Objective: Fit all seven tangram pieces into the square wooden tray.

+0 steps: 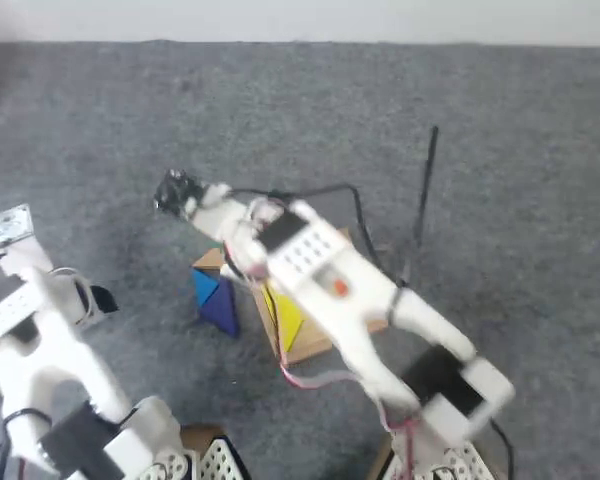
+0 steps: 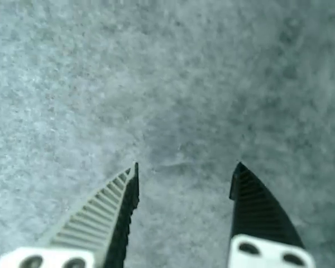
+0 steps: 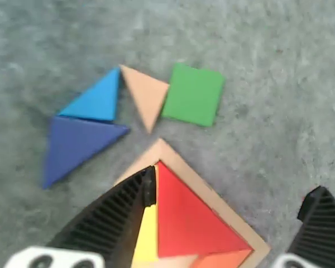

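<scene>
tray: pieces inside | square; three triangles just outside its corner

Rough cloth, pale wood, matt colour, ribbed plastic

We see the table cover as coarse, fuzzy grey fabric, matt all over. The tray looks like pale bare wood with a smooth rim. The red triangle, yellow piece, green square, light blue triangle and dark blue triangle look smooth and matt-painted, while the tan triangle looks like unpainted wood. The left gripper and right gripper look like hard ribbed plastic, and the right arm has a smooth white plastic shell.
</scene>
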